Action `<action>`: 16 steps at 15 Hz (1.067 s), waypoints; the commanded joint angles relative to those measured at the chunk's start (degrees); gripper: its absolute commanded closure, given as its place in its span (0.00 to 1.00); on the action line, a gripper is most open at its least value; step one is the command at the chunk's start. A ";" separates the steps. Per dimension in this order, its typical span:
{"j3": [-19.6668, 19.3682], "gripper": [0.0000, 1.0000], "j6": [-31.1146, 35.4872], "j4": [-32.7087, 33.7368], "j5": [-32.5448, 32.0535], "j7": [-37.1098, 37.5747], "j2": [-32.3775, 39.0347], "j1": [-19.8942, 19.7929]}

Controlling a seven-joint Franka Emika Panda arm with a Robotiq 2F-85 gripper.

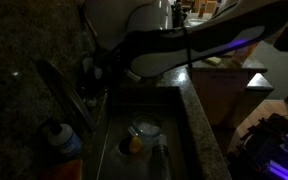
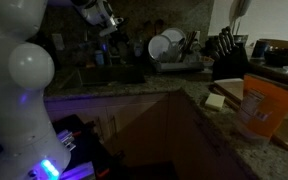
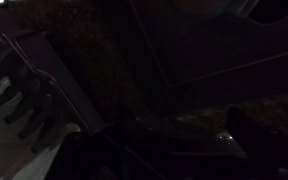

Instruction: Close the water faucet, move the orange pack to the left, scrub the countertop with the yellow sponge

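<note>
You are working in a dim room, and much of it is lost in shadow. Your white arm (image 2: 29, 65) covers the left of an exterior view and hides whatever lies behind it. The countertop (image 2: 184, 95), dark speckled stone, is cut off at the right edge of that picture. The sink (image 1: 164, 105) shows only as a dark basin.

The water faucet (image 1: 64, 95) stands at the sink's left side in an exterior view. Its long spout slants from upper left down to lower right, towards the basin, and its tip fades into the dark.

The orange pack (image 2: 267, 105) stands upright on the near part of the countertop, well apart from the sink. The yellow sponge (image 2: 216, 100) lies flat just beside it, on the sink side.

Your gripper (image 2: 104, 18) hangs high over the sink end, small and blurred. The wrist view is almost black, so you cannot tell how the jaws stand.
</note>
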 commanded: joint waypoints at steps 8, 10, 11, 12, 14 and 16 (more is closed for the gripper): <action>-12.10 0.00 -10.32 -23.85 -11.24 25.59 -20.67 2.03; -8.67 0.00 -16.73 -28.55 -12.68 30.61 -25.61 -1.02; -7.84 0.00 -19.56 -31.23 -12.90 33.51 -28.10 -1.77; -5.70 0.00 -17.94 -22.48 -12.60 29.51 -21.38 -3.68; -3.55 0.00 -18.80 -23.93 -12.75 30.31 -23.36 -5.34; -2.80 0.00 -18.74 -23.23 -12.77 30.28 -22.57 -5.79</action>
